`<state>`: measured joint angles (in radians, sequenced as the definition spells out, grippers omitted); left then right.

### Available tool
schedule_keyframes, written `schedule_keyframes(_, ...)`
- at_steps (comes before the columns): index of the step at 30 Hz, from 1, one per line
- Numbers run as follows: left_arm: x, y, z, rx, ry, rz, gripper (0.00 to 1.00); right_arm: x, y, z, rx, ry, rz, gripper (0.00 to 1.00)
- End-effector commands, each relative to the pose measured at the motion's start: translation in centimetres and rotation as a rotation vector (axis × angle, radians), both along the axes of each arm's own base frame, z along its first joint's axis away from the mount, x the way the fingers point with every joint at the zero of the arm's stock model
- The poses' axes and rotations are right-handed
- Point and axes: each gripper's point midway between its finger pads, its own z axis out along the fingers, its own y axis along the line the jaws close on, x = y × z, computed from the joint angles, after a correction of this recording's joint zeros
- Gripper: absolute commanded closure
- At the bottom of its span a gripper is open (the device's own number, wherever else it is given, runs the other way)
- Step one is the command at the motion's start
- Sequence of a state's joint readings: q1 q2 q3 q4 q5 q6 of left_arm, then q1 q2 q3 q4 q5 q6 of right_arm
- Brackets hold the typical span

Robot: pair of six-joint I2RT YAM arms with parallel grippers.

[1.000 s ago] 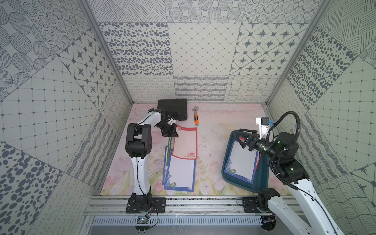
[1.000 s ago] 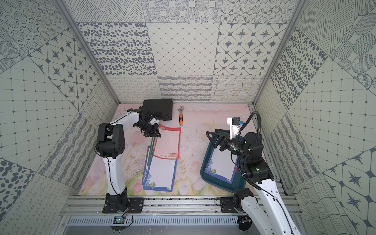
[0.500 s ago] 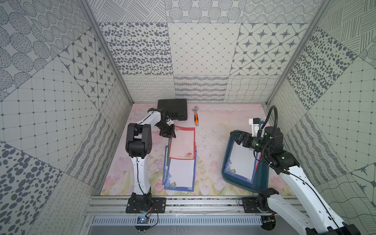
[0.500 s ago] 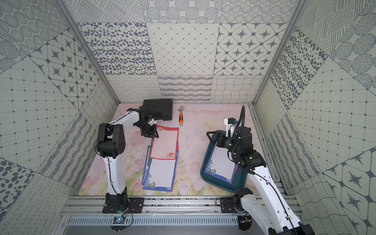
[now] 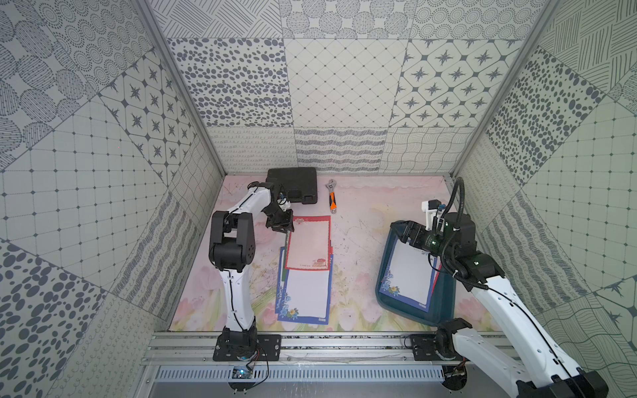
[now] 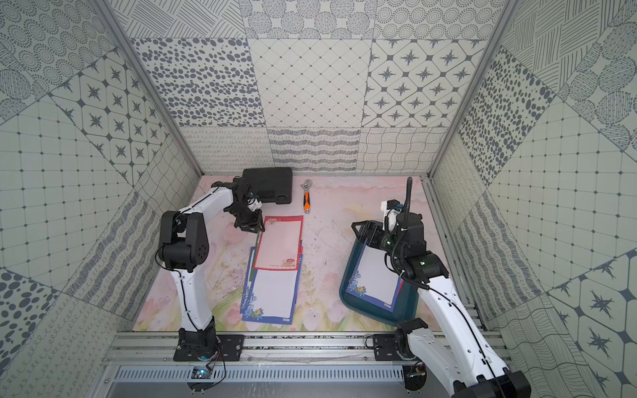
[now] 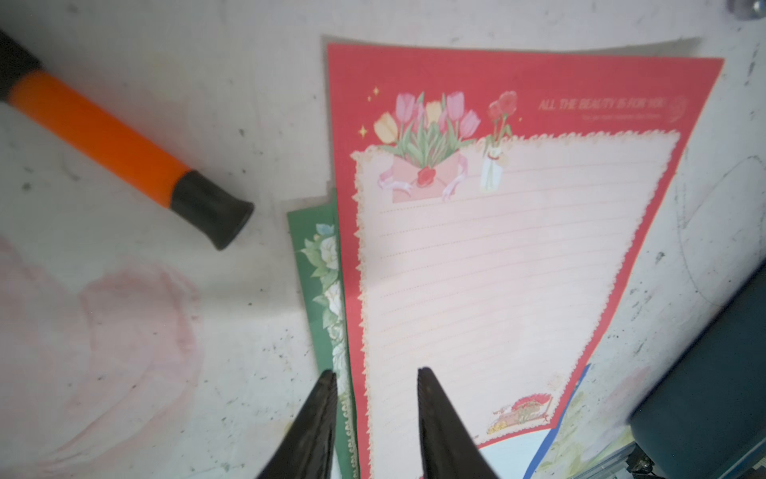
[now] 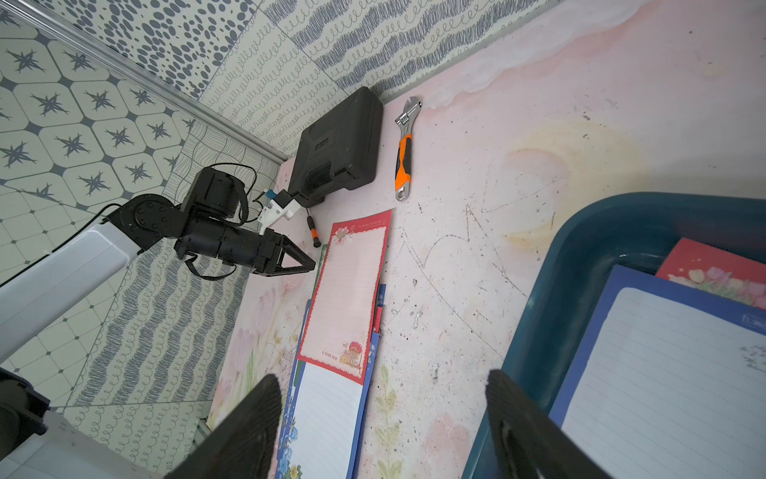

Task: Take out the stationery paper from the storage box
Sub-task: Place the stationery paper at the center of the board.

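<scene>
Stationery paper (image 5: 307,243) is recorded in two places: a pile on the table (image 5: 358,241) and a stack inside the storage box (image 5: 441,310). The left gripper (image 7: 375,375) is held low over the far left corner of the pile, jaws parted by a narrow gap, nothing pinched. The long edge of the red-bordered sheet (image 7: 497,269) lies flat below that gap, and a green-bordered sheet (image 7: 323,269) protrudes beside it. The right gripper (image 8: 381,398) is spread wide and hangs well above the box's left wall near its far corner. A blue-bordered sheet (image 8: 663,373) lies topmost in the box and a red sheet (image 8: 713,265) shows beneath it. Bare table is noted between pile and box. The wrench (image 5: 332,200) lies apart beyond the pile, the black case (image 5: 293,184) sits at the back wall, and an orange-handled tool (image 7: 124,153) lies near the left jaws. The left arm is raised at the elbow with the wrist bent down. The right arm is folded sharply at the elbow, its forearm reaching back over the box.
</scene>
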<state>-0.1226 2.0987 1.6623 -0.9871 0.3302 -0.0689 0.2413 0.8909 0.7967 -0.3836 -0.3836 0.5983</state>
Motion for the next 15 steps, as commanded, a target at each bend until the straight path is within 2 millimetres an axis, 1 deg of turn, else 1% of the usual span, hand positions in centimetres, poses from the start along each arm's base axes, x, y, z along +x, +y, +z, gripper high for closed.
schedule_keyframes(1, 0.3, 1.5, 1.2, 0.064, -0.057, 0.0, 0.65, 0.4, -0.1, 1.9, 0.012, -0.041, -0.016, 0.21)
schedule_keyframes(4, 0.5, 1.8, 1.9, 0.079, -0.093, 0.0, 0.65, 0.3, -0.2, 1.7, 0.009, -0.03, -0.027, 0.21)
schedule_keyframes(9, 1.0, 2.2, 3.5, 0.1, -0.166, 0.008, 0.65, 0.1, -1.2, 0.7, -0.024, 0.018, -0.077, 0.2)
schedule_keyframes(15, 1.7, 1.9, 5.8, 0.074, -0.28, 0.026, 0.65, -0.2, -2.1, 0.2, -0.065, 0.054, -0.115, 0.21)
